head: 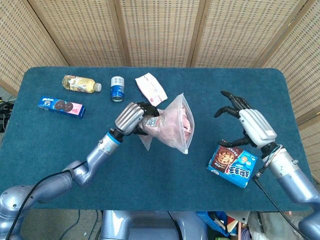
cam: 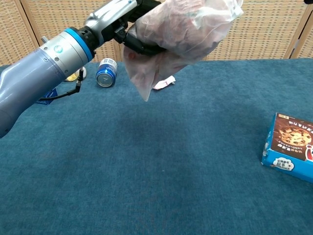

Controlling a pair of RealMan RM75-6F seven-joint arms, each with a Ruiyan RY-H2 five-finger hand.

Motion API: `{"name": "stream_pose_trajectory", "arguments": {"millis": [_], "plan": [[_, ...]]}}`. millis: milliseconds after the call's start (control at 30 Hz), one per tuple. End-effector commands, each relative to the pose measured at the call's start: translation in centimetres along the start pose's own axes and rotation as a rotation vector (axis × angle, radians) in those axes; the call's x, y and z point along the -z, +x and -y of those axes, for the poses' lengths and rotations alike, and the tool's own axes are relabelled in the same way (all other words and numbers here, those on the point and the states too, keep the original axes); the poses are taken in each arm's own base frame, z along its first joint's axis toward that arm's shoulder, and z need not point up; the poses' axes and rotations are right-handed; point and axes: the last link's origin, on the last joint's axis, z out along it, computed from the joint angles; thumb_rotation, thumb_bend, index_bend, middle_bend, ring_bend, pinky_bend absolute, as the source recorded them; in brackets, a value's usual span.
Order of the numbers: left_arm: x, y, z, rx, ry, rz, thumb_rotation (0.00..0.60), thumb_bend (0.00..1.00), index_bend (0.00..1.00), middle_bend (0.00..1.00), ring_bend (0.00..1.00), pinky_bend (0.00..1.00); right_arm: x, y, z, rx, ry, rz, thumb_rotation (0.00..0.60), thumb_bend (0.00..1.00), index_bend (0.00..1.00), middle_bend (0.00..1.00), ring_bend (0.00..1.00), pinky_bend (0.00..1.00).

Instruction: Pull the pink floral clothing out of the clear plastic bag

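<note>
My left hand (head: 131,118) grips the clear plastic bag (head: 172,126) by its lower end and holds it up above the middle of the table. The pink floral clothing (head: 170,122) fills the bag, whose open mouth points right toward my right hand. In the chest view the same bag (cam: 183,29) hangs high at the top, held by the left hand (cam: 129,19). My right hand (head: 247,125) hovers above the table at the right, fingers spread, holding nothing, a short gap from the bag's mouth.
A blue cookie box (head: 232,163) lies under the right hand. At the back left are a blue can (head: 117,88), a bottle (head: 80,83), a blue snack box (head: 61,106) and a white packet (head: 151,86). Wicker screens stand behind the table.
</note>
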Motion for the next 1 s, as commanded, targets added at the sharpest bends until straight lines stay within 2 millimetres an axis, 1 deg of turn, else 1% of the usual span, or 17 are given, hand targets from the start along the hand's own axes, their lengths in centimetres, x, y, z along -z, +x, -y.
{"name": "stream_pose_trajectory", "arguments": {"millis": [33, 300, 633, 1000], "plan": [[-0.2, -0.1, -0.2, 0.008, -0.001, 0.0, 0.6, 0.35, 0.6, 0.56, 0.48, 0.53, -0.2, -0.2, 0.6, -0.028, 0.006, 0.007, 0.6, 0.0, 0.36, 0.0, 0.0, 0.0], [-0.7, -1.1, -1.0, 0.018, -0.014, 0.011, 0.6, 0.35, 0.6, 0.56, 0.48, 0.53, -1.3, -0.4, 1.6, -0.102, 0.013, 0.017, 0.6, 0.0, 0.36, 0.0, 0.0, 0.0], [-1.5, -2.2, -1.5, 0.029, -0.009, 0.015, 0.6, 0.35, 0.6, 0.56, 0.48, 0.53, -2.2, -1.0, 2.6, -0.177, 0.013, 0.055, 0.6, 0.0, 0.36, 0.0, 0.0, 0.0], [-1.9, -2.4, -1.6, 0.04, -0.009, 0.008, 0.6, 0.35, 0.6, 0.56, 0.48, 0.53, -2.9, -1.9, 3.1, -0.147, 0.021, 0.091, 0.6, 0.0, 0.36, 0.0, 0.0, 0.0]]}}
